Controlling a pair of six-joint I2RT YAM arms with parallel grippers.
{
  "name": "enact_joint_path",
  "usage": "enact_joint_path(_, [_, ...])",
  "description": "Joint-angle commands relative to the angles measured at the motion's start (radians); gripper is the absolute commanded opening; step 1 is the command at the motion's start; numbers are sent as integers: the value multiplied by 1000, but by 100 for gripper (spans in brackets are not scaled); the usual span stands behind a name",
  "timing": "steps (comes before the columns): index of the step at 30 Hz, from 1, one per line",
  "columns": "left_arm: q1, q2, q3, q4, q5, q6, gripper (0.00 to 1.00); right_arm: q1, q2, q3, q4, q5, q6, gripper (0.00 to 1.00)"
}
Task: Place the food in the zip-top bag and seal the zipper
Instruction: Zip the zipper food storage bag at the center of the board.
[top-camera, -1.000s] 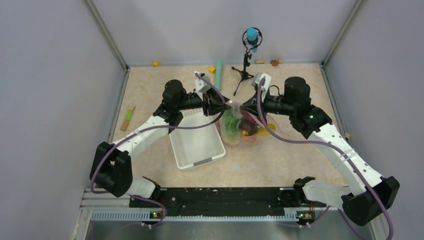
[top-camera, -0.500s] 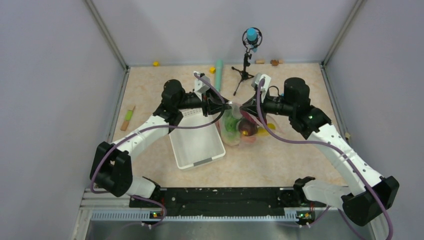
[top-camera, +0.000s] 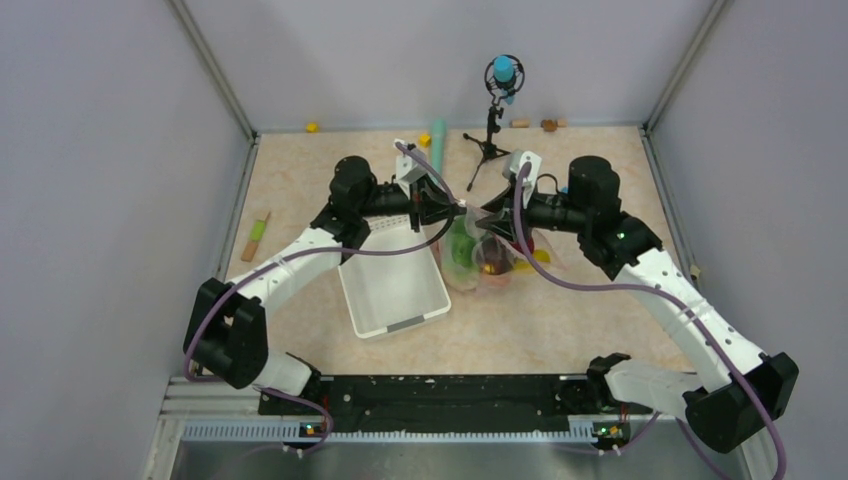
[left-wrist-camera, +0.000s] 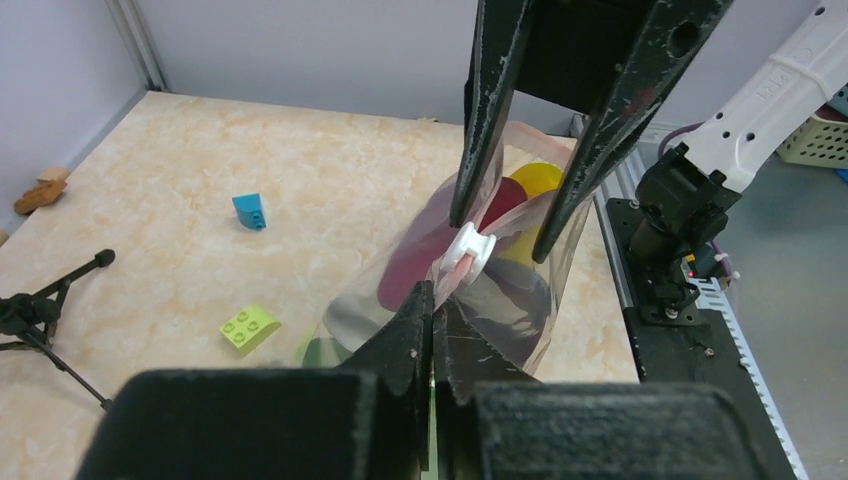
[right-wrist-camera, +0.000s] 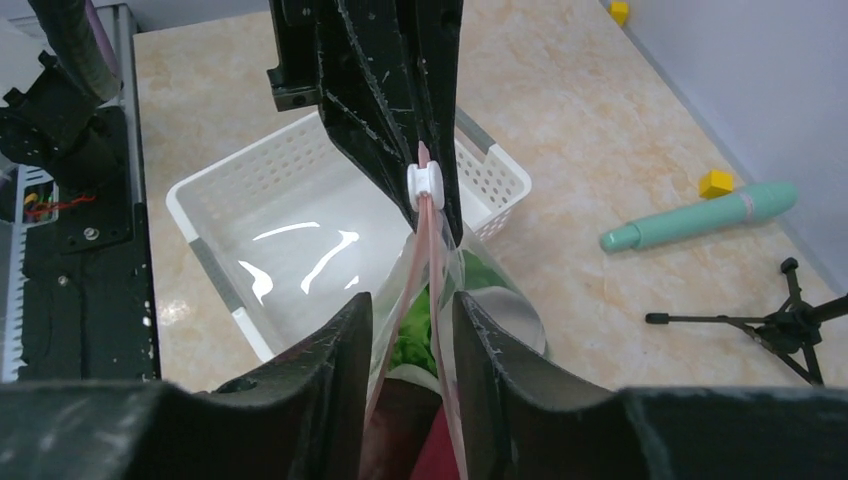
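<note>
- Looking down from above, we see both arms meeting over the middle of the desk (top-camera: 300, 190). The zip-top bag (top-camera: 480, 268) is held up by its mouth between them, just to the right of the white basket (top-camera: 395, 288).
- Our left pincer (left-wrist-camera: 432, 295) is pressed fully together on the bag's mouth edge, right beside the white slider (left-wrist-camera: 468, 250).
- Our right pincer (right-wrist-camera: 412, 305) stands a little apart, one finger on each side of the zipper (right-wrist-camera: 428, 225). We cannot tell whether those fingers touch the plastic.
- The food (top-camera: 462, 250) is inside the bag: we make out a green leafy piece, a dark maroon piece (top-camera: 493, 258) and a yellow one (left-wrist-camera: 535, 180).
- A teal cylinder (right-wrist-camera: 700, 215), a yellow block (right-wrist-camera: 715, 183) and a small tripod (top-camera: 488, 135) are near the desk's far edge.
- A blue block (left-wrist-camera: 250, 210) and a green block (left-wrist-camera: 250, 327) lie on the desk, apart from the bag.
</note>
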Motion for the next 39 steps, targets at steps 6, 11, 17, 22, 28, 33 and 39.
enact_joint_path(6, [-43, -47, 58, -96, -87, 36, 0, 6, 7, 57, 134, -90, -58, 44])
enact_joint_path(11, [-51, -54, 60, -114, -111, 39, 0, 27, 44, 98, 108, -102, -76, 45])
enact_joint_path(17, [-51, -59, 67, -129, -138, 27, 0, 42, 72, 115, 92, -84, -97, 37])
enact_joint_path(22, [-51, -57, 70, -136, -146, 29, 0, 50, 96, 128, 82, -78, -106, 36])
enact_joint_path(28, [-51, -48, 72, -126, -144, 20, 0, 61, 126, 153, 66, -76, -114, 34])
enact_joint_path(33, [-51, -46, 81, -132, -125, 8, 0, 62, 135, 159, 48, -79, -126, 24])
enact_joint_path(39, [-51, -48, 77, -133, -138, -3, 0, 63, 131, 162, 49, -91, -130, 5])
